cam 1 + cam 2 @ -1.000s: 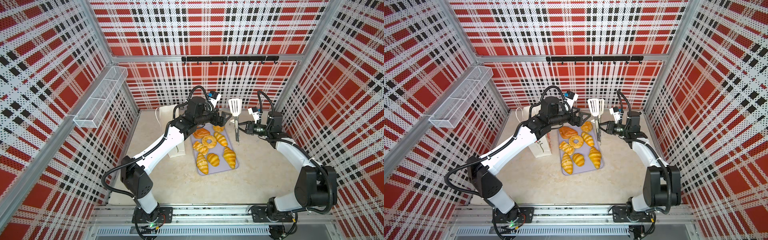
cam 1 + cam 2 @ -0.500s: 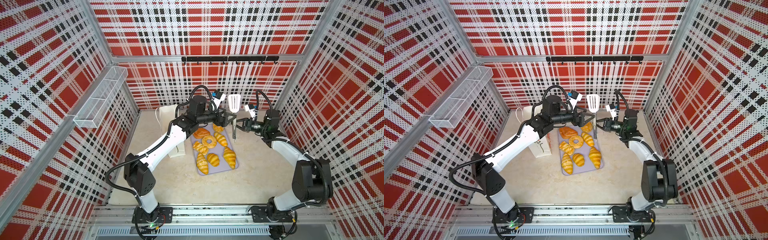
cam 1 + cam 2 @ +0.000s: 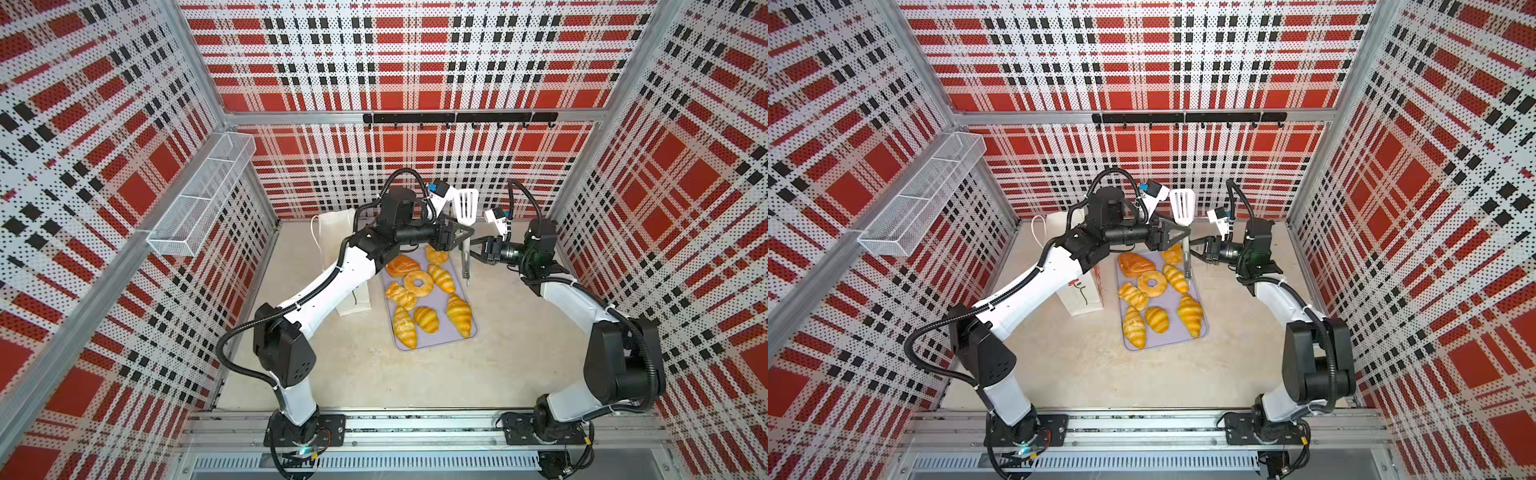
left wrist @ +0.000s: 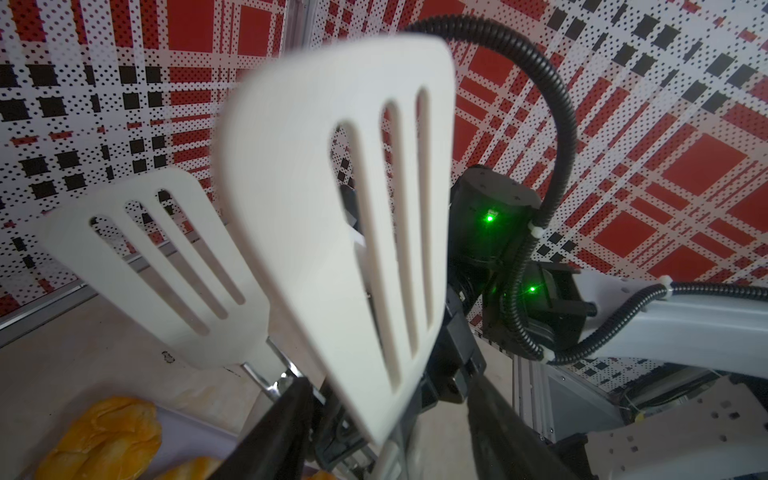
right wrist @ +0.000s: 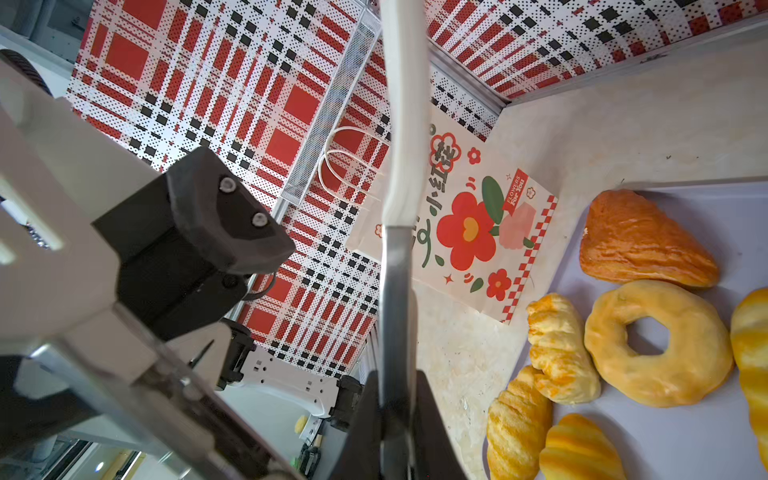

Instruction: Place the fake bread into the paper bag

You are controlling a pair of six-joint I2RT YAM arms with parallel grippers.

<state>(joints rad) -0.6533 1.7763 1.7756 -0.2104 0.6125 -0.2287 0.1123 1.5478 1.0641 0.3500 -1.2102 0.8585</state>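
Over the far end of the lilac tray [image 3: 440, 340], in both top views, the right gripper [image 3: 473, 250] is clamped on the metal stem of a pair of white slotted tongs [image 3: 466, 204], which it holds upright. The left gripper [image 3: 462, 235] is level with that stem, its jaws apart. All eight pieces of bread [image 3: 417, 283] lie on the tray. The paper bag [image 3: 1079, 297] stands just beside the tray, half hidden under the left arm.

In the left wrist view two slotted blades fan out. The dark fingers [image 4: 282, 419] stand on either side of the nearer blade without visibly pinching it.

In the right wrist view the stem runs up from closed jaws, with the bag's red flower and several pastries beyond it.

The bread looks light, squashy and rounded, so a hard squeeze would likely make it roll or pop out. It is best taken gently across the middle. The bag looks thin and easy to tip.
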